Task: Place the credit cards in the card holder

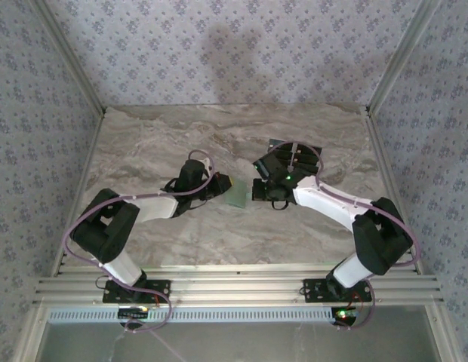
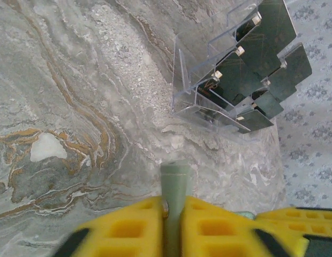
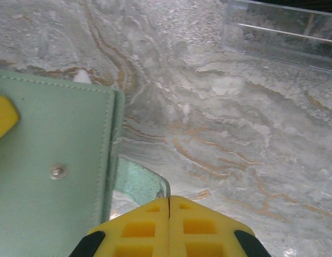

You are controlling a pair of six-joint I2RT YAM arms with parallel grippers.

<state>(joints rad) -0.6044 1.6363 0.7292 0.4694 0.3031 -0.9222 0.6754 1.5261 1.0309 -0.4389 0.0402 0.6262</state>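
Marble tabletop (image 1: pixel 219 241), floral-papered walls (image 1: pixel 219 45). Left gripper (image 2: pixel 174 211) pinches card holder (image 3: pixel 53 176) edge-on; right gripper (image 3: pixel 170 202) pressed together on the holder's strap. Left wrist view adds credit cards (image 2: pixel 246 69), seemingly slotted in clear stand (image 2: pixel 187 80).

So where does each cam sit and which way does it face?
Top external: above and behind the bases, looking down at the table; both arms show, left gripper on the wallet, right gripper beside it.
Left wrist: on the left arm, looking along its fingers, shut on the wallet's edge, toward the stand of cards.
Right wrist: on the right arm, looking down past its shut fingers at the table.
Shared: both wrist views catch the wallet and the stand.
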